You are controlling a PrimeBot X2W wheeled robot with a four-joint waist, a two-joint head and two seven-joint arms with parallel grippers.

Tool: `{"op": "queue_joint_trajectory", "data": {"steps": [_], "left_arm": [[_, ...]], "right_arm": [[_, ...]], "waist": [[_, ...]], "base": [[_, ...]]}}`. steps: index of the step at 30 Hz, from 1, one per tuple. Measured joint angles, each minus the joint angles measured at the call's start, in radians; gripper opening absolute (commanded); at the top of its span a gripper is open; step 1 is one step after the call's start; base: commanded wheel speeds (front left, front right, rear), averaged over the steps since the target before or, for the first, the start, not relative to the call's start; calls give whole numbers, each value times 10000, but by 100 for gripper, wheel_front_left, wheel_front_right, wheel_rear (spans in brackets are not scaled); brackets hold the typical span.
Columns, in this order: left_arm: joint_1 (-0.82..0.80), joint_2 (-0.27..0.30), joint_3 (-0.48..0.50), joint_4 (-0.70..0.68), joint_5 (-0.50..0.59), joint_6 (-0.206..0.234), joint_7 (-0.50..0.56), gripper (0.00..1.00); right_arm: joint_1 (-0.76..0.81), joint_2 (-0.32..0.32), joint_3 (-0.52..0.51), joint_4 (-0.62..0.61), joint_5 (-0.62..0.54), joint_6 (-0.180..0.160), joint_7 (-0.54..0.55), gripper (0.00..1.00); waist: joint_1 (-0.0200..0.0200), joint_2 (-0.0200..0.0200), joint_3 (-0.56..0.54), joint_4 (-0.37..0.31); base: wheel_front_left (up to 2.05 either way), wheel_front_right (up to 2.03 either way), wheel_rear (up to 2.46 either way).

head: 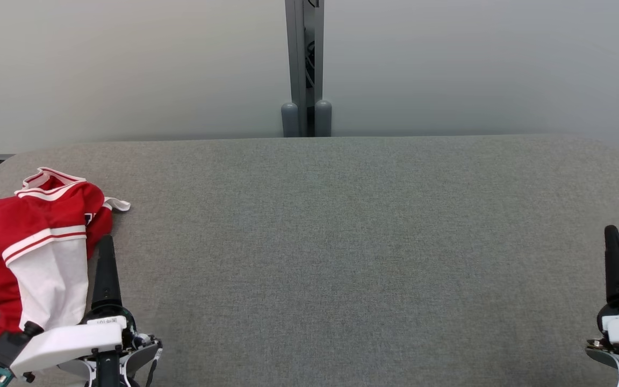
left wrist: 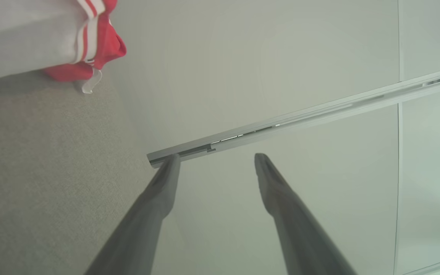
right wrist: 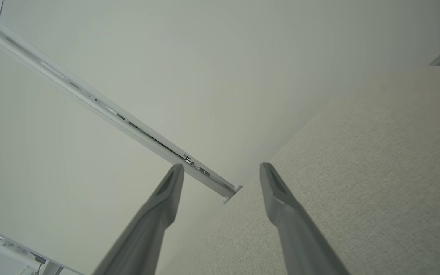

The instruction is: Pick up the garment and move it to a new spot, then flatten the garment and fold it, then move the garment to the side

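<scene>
Opening step here, and the pick-up has not begun: the garment (head: 41, 236), red with white panels and striped bands, lies crumpled at the far left end of the grey table (head: 342, 242), nothing lifted, nothing flattened. The left gripper (head: 106, 247) sits just beside it, close enough that the head view cannot settle whether cloth and finger touch. The right gripper (head: 614, 242) waits well apart at the table's other end. By the look of it, the next move belongs to the left arm: swing toward the heap, come down over a bunched fold, close on it and carry it to the bare middle. Grabbing one loose layer could leave the rest trailing. The head view gives the layout, but each gripper shows as a single dark spike there, so the spread is unreadable. The left wrist view answers that: its fingers (left wrist: 155, 198) stand apart with nothing between them, and the garment sits off in the upper corner, to the side of the gap. The right wrist view shows its fingers (right wrist: 281, 206) equally apart over bare table, with a pale rail (right wrist: 128, 126) on the wall beyond.
</scene>
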Motion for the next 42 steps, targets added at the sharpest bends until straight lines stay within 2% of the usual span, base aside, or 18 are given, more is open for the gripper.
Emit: {"op": "queue_joint_trajectory", "data": {"steps": [12, 17, 26, 33, 36, 38, 42], "left_arm": [[-5, 8, 1118, -700, 1768, 0, -159, 100], [-8, 4, 1300, -1162, 2502, 0, -222, 100], [220, 8, 982, -1904, 3691, 0, -314, 100], [416, 15, 610, -2341, 5967, 35, -401, 100], [442, 19, 211, -2663, 7279, 395, -443, 100], [531, 19, -205, -2786, 8128, 851, -453, 100], [620, 19, -924, -2846, 9164, 1682, -504, 100]], "right_arm": [[-370, -247, 1126, -717, -3064, 2, -564, 100], [-549, -408, 1486, -1129, -4217, 2, -790, 100], [-631, -441, 1916, -1532, -5662, 13, -1143, 100], [-654, -623, 2523, -1561, -6473, 15, -1404, 100], [-655, -606, 2518, -1580, -6805, 15, -1507, 100], [-650, -591, 2564, -1542, -7045, 15, -1584, 100], [-581, -499, 2694, -1218, -7459, 15, -1726, 100]], "waist": [[0, 0, -16, 36], [0, 0, -39, 71], [0, 0, -49, 128], [0, 0, -19, 138], [0, 0, -4, 129], [0, 0, -2, 124], [-1, 0, -19, 102]], "base": [[0, 0, 0], [0, 0, 0], [0, 0, 0], [0, 0, 0], [0, 0, 0], [0, 0, 0], [0, 0, 0]]}}
